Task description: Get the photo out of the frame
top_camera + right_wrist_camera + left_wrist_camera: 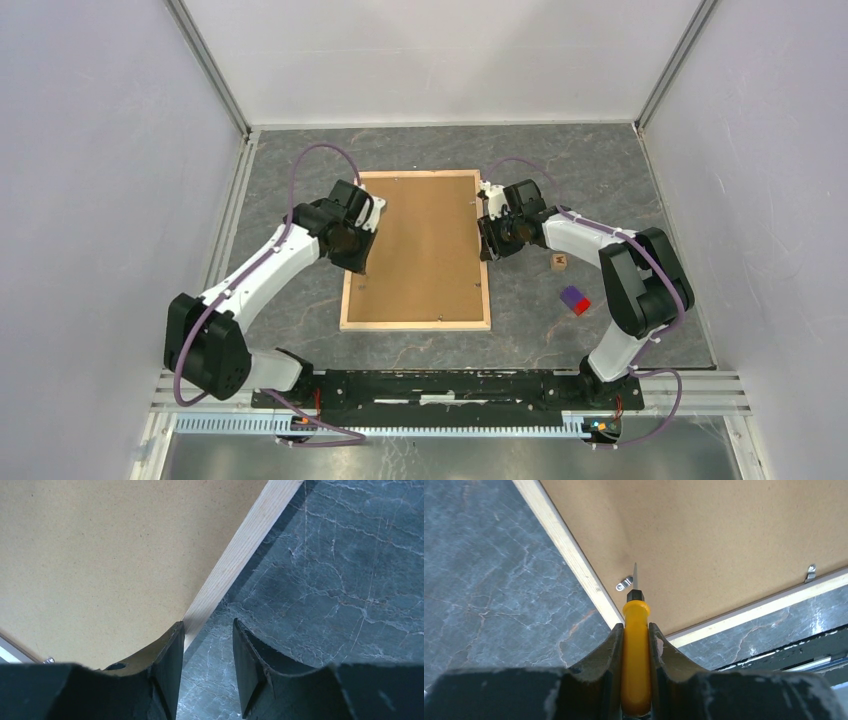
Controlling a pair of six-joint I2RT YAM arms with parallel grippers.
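Frame (415,325) lies face down near the middle of the table (600,170), its long sides running from the near edge toward the far edge. We see its pale wood rim around the brown backing panel (420,250), which sits in place.

Our left gripper (636,630) is at the frame's left long side, clenched on a yellow-handled screwdriver (635,611). The thin blade points at the backing, right beside a small metal clip (624,584) just inside the wood rim; we cannot tell if the tip touches it. A second clip (810,572) sits along the adjoining rim.

Our right gripper (207,625) is at the frame's right long side, about midway along it. Its jaws are parted and hold nothing: one finger is over the backing by the wood rim, the other over bare table.

A small wooden cube (558,262) and a blue-and-red block (575,300) lie toward the table's right edge, apart from the frame. The cube's top bears the letter M; we find no other writing.
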